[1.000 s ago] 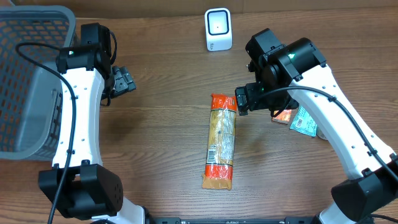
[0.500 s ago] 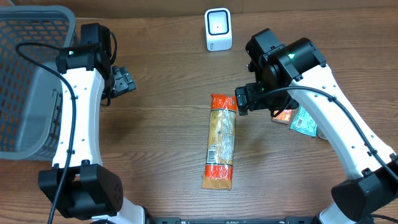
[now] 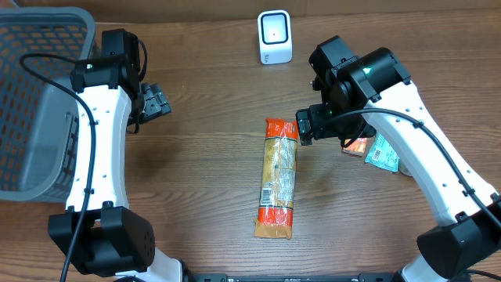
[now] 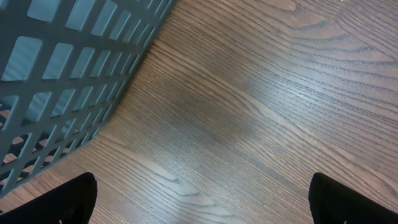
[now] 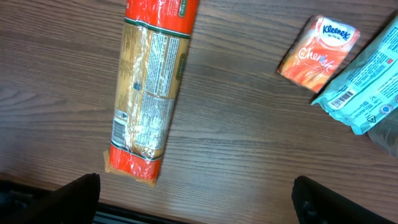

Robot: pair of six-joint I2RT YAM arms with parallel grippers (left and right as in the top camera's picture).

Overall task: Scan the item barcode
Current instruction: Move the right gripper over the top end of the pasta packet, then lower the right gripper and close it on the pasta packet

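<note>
The long orange packet (image 3: 279, 178) lies flat near the middle of the table (image 3: 203, 196), its long axis running from 12 to 6 o'clock with a slight tilt and a pale printed label facing up. The right gripper (image 3: 304, 125) hangs just beside its upper end, at about 1 o'clock from the packet's middle, fingers spread wide and holding nothing. This looks like the nearer arm for the pick, closing across the narrow width. The scanner (image 3: 275, 37) stands at 12 o'clock, well apart. A Kleenex pack (image 3: 356, 146) and a blue-green pouch (image 3: 383, 154) lie at 2 o'clock. The left gripper (image 3: 156, 102), also wide and empty, sits far off at 10 o'clock by the basket (image 3: 39, 102).
</note>
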